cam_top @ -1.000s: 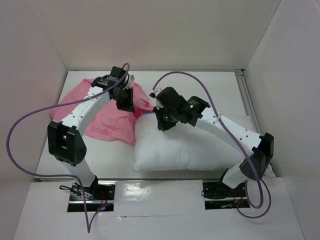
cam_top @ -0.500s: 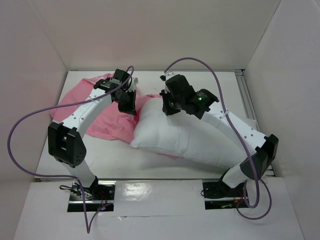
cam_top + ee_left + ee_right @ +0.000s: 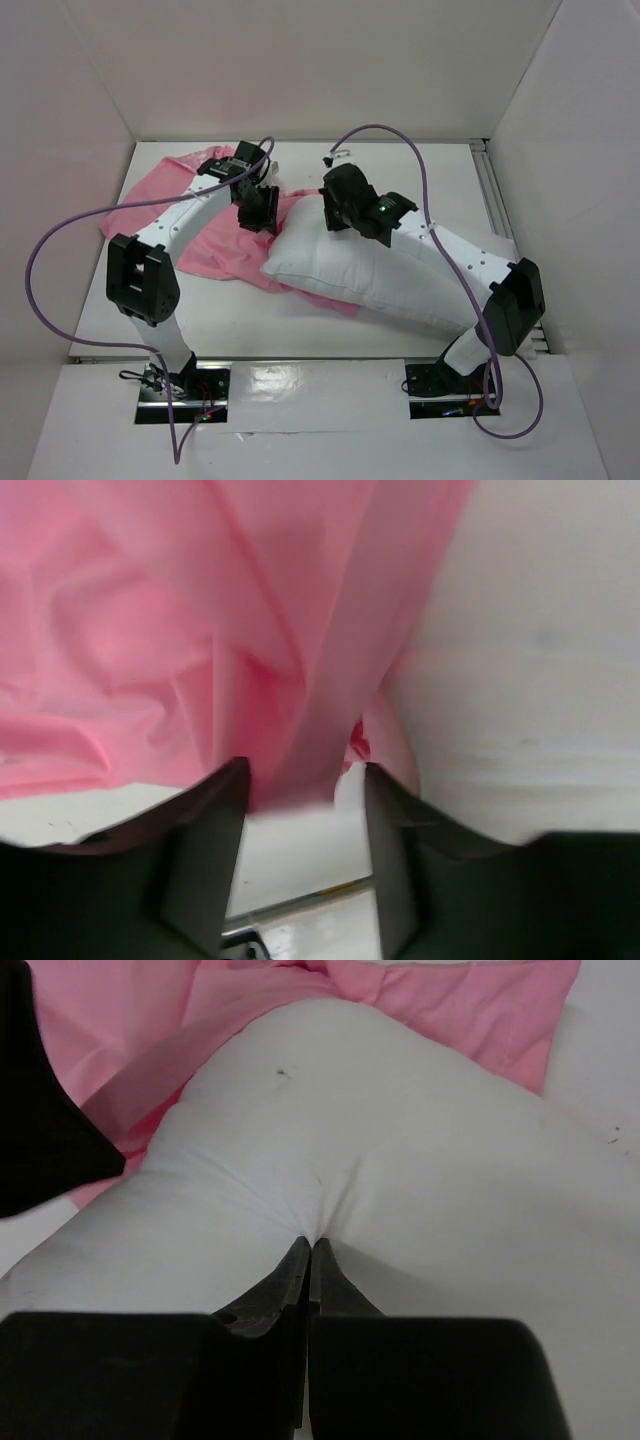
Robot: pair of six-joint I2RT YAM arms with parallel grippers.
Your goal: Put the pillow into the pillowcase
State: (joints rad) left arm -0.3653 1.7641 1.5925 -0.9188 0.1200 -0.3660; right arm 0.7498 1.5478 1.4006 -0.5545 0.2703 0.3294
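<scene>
The white pillow point(image 3: 385, 275) lies slanted across the table, its left end resting on the pink pillowcase point(image 3: 215, 250). My right gripper point(image 3: 335, 218) is shut on a pinch of the pillow's point(image 3: 400, 1160) cloth near its far left corner, the right gripper point(image 3: 310, 1245) jaws pressed together. My left gripper point(image 3: 262, 212) hovers at the pillowcase's right edge, just left of the pillow. In the left wrist view the left gripper point(image 3: 305, 780) is open. A fold of the pillowcase point(image 3: 200, 630) hangs down between the fingertips, beside the left finger point(image 3: 210, 850).
White enclosure walls stand on the left, back and right. A metal rail point(image 3: 497, 205) runs along the table's right side. Purple cables point(image 3: 60, 240) loop off both arms. The left arm's dark body point(image 3: 40, 1130) sits close to the pillow in the right wrist view.
The right gripper has pulled the pillow's left end back and left onto the pillowcase. The left gripper, shut earlier on the pillowcase edge, has opened.
</scene>
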